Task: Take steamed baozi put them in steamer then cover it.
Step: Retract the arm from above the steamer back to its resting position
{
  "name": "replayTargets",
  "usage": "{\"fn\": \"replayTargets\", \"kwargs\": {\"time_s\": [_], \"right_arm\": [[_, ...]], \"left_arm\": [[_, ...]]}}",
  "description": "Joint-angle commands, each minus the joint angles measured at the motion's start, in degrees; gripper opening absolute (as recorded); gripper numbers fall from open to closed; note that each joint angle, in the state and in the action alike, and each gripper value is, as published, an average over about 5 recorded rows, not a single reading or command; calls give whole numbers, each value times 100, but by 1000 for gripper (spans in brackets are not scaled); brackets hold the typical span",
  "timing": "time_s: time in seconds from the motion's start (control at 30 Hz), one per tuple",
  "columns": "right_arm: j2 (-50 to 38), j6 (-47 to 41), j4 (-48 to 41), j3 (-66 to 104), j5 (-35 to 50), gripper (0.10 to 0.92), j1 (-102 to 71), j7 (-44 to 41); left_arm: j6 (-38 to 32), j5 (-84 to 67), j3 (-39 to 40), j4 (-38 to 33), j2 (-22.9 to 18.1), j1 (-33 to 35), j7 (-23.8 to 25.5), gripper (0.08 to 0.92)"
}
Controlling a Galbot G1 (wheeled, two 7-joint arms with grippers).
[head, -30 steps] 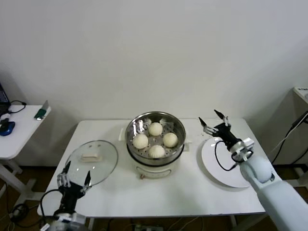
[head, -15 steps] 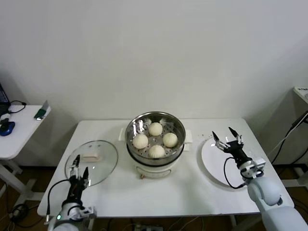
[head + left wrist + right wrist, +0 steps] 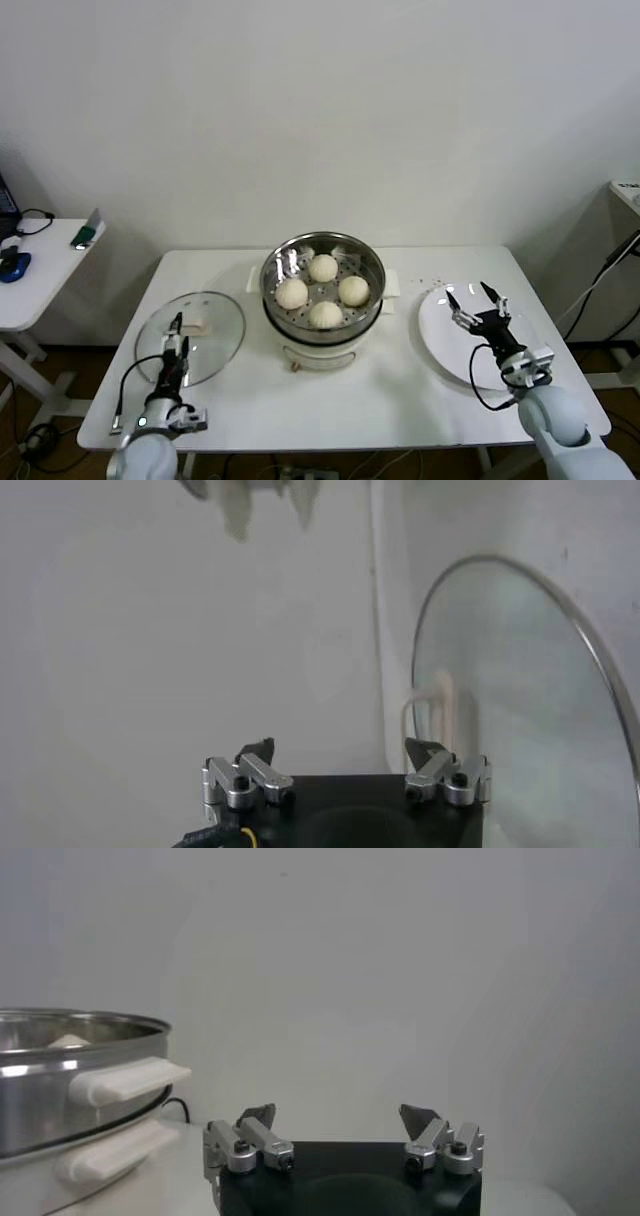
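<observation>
The steel steamer (image 3: 322,300) stands at the table's middle on its white base. Four cream-white baozi (image 3: 323,268) lie on its perforated tray. The clear glass cover (image 3: 205,335) lies flat on the table to the left, cream handle (image 3: 190,325) up. My left gripper (image 3: 180,334) is open and empty at the cover's near side, its jaws either side of the handle's line; the left wrist view shows the cover (image 3: 520,700) and handle (image 3: 440,705) ahead of the gripper (image 3: 345,750). My right gripper (image 3: 477,298) is open and empty above the plate; the steamer (image 3: 60,1078) shows beside it (image 3: 340,1113).
A flat white plate (image 3: 450,345) lies at the table's right, bare. A small white side table (image 3: 40,275) with a few objects stands to the far left. The table's front edge is close to both arms. A white wall stands behind.
My right gripper has drawn back from beside the steamer toward the table's front, over the plate. My left gripper has moved forward onto the cover's near side and turned edge-on.
</observation>
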Motion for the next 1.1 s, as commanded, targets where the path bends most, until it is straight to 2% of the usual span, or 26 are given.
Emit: {"fn": "replayTargets", "kwargs": {"time_s": [0.03,0.9,1.0,1.1], "right_arm": [[67,-12,-12,92,-148,823,-125,-13],[208,114,-294,127,-495,823,-105,-128],[220,128,-334,135,-522,823,-97,-140],[237,137,-366,139,-552,823,-94,-154]], "left_arm": [[-162,472,17,1176,37,-780,-155,823],[-198,281,200,1630,173,-1368,-345,822],[-231,278,194,1664,190,-1376,-325,784],[-253,265,183,1693,197,-1363,-294,706]]}}
